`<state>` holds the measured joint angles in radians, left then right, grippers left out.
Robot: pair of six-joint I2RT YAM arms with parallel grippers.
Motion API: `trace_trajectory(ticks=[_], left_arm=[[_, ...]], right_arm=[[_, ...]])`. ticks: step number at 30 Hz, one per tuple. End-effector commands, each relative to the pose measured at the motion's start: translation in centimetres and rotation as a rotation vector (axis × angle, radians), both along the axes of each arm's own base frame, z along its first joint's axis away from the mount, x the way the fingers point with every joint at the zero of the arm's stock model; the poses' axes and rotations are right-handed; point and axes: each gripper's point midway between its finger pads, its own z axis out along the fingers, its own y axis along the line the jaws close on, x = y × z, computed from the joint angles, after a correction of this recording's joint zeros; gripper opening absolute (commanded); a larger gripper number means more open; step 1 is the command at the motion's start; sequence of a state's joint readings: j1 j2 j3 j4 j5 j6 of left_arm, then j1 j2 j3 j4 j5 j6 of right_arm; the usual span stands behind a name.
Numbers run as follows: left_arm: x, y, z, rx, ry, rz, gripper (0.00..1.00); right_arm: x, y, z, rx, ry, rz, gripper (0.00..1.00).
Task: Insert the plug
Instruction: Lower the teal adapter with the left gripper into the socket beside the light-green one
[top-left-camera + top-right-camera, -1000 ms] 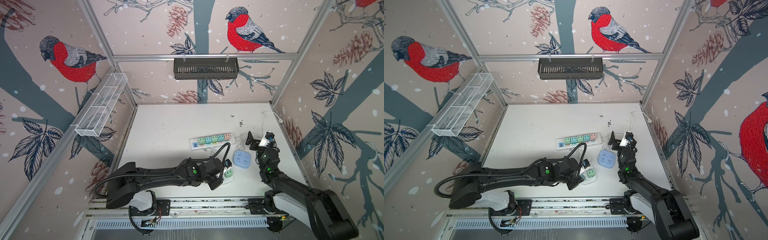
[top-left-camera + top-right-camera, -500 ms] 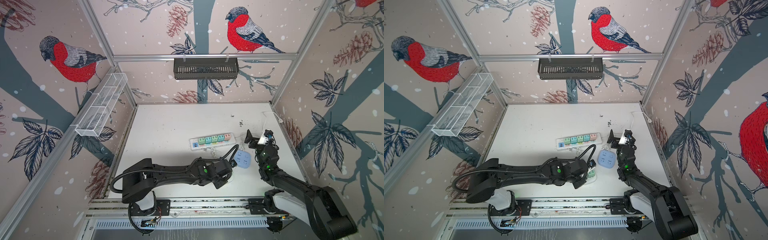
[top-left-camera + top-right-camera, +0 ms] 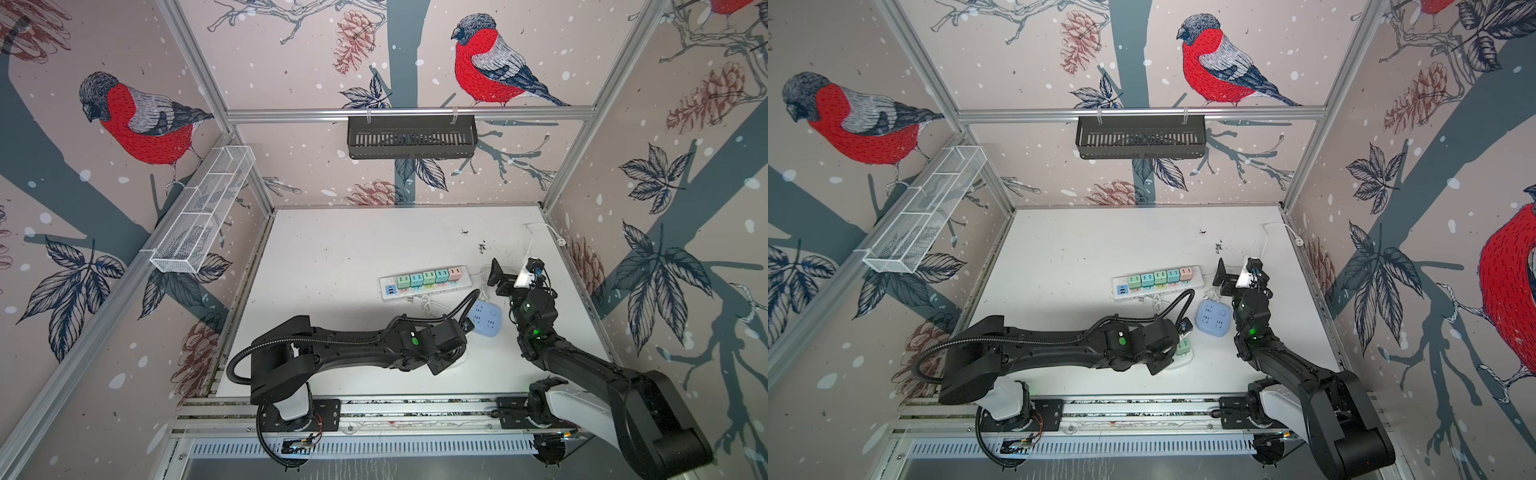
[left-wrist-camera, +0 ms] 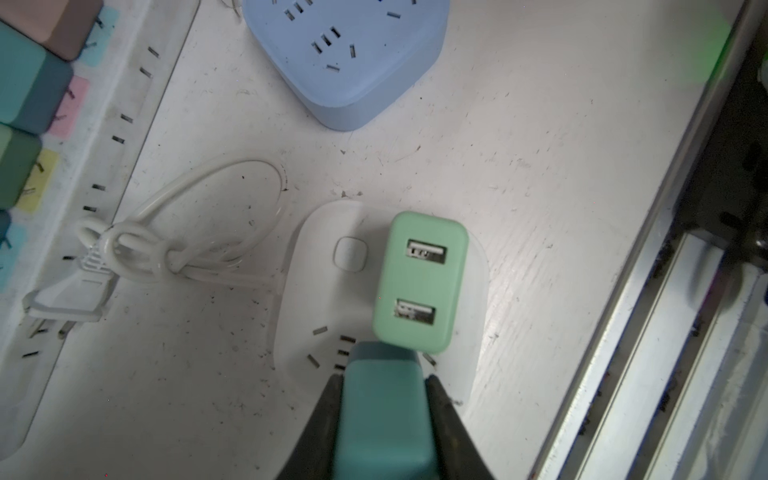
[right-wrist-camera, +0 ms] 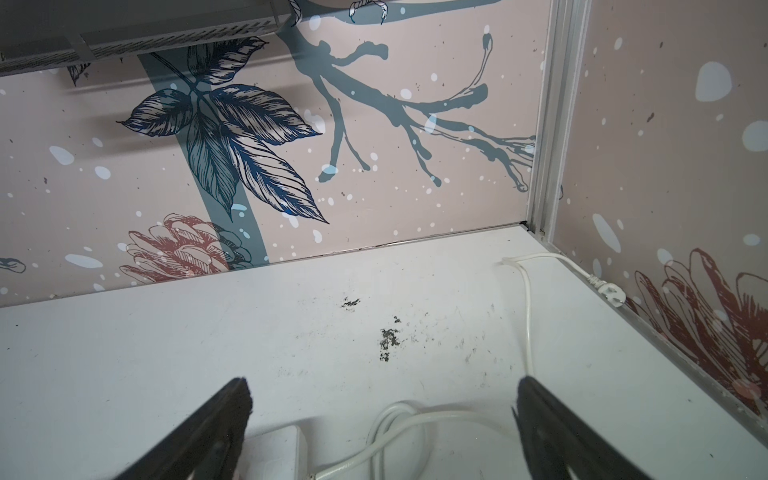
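- Step in hand: the plug is being brought to its socket; judging by the wrist view, it is not yet seated.
- The left gripper is narrow, its two jaws clamped on the sides of the teal plug.
- The teal plug hangs just over the near end of the white socket block, above the free group of slots there. Whether its prongs touch the block's face cannot be told, since the plug's body hides them.
- A light green charger with two USB ports is already seated in the white socket block, just beside the teal plug. The block's button sits on the charger's other flank.
- The blue socket cube lies near the white socket block, and the long power strip lies farther off, with a knotted white cord between strip and block.
- The right gripper stands wide and holds nothing, well apart from the white socket block, beyond the blue socket cube.
- Next move, as I judge it: line the prongs up with the free slots, keep the plug's body clear of the light green charger, then press straight down.
- The white socket block looks light, so it may slide or tip under the push; the idle right gripper could steady it.
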<state>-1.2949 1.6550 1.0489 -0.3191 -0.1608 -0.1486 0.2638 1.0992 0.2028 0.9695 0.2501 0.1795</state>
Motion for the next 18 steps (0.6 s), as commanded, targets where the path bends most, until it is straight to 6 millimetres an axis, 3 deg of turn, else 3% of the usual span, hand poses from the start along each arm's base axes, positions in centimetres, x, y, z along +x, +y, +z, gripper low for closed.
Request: trace_trajectory(ticks=[1, 10, 18], left_arm=[[-0.5, 0.8, -0.4, 0.049, 0.011, -0.025, 0.0], [-1.5, 0.6, -0.3, 0.044, 0.036, -0.071, 0.0], [-1.2, 0.4, -1.2, 0.062, 0.034, -0.062, 0.0]], right_arm=[[0.1, 0.2, 0.4, -0.006, -0.01, 0.009, 1.0], [0.1, 0.1, 0.4, -0.003, -0.012, 0.007, 1.0], [0.1, 0.2, 0.4, -0.005, -0.01, 0.008, 1.0]])
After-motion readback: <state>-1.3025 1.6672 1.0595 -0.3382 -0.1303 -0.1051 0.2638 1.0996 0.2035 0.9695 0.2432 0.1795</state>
